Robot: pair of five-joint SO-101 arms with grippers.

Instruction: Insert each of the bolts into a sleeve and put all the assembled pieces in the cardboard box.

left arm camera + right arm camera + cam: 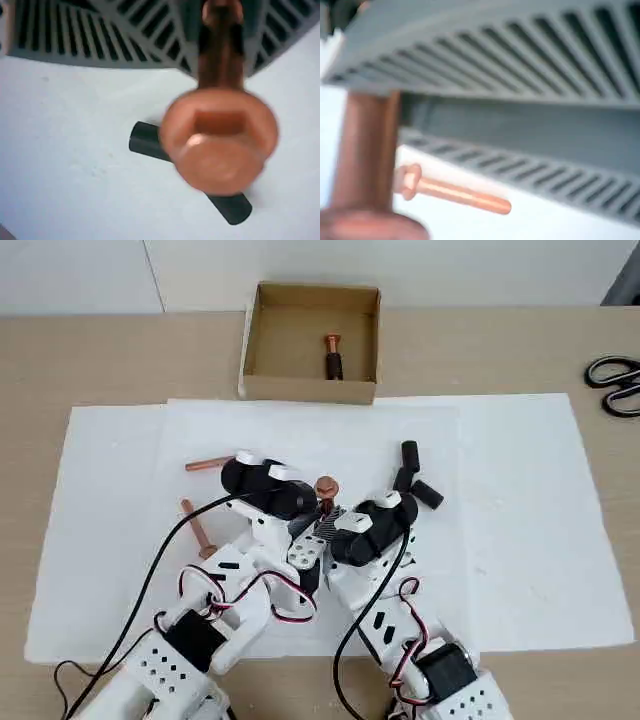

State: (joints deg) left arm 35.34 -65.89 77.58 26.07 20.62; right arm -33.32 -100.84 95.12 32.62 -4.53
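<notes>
- As I look down from the high camera, the tan table (60, 360) is the biggest thing, and most of it lies under a white paper sheet (520, 520).
- Both arms come up from the near edge and meet over the middle of the sheet. The left gripper (308, 505) and right gripper (340, 522) are almost touching.
- I can tell from the views that at least one gripper is clamped on the raised bolt. Each wrist view gives me blurred ribbed grey plastic close to the lens.
- The cardboard box (310, 390) sits at the sheet's far edge. One assembled piece (333, 355) lies inside, copper head pointing away from the arms.
- Black-handled scissors (615, 383) lie on bare table far off to the right.
- Three loose black sleeves are clustered just beyond the right gripper: the first sleeve (410, 452), the second sleeve (402, 480) and the third sleeve (428, 494).
- The raised bolt (326, 486) stands upright between the two grippers, head up.
- The left wrist view has its head (220, 140) close to the lens, with a dark sleeve (145, 140) on the paper behind.
- The right wrist view has its shank (365, 150).
- Two spare bolts lie on the sheet to the left: a far bolt (208, 463) and a near bolt (197, 528). One lying bolt (455, 192) is in the right wrist view.
</notes>
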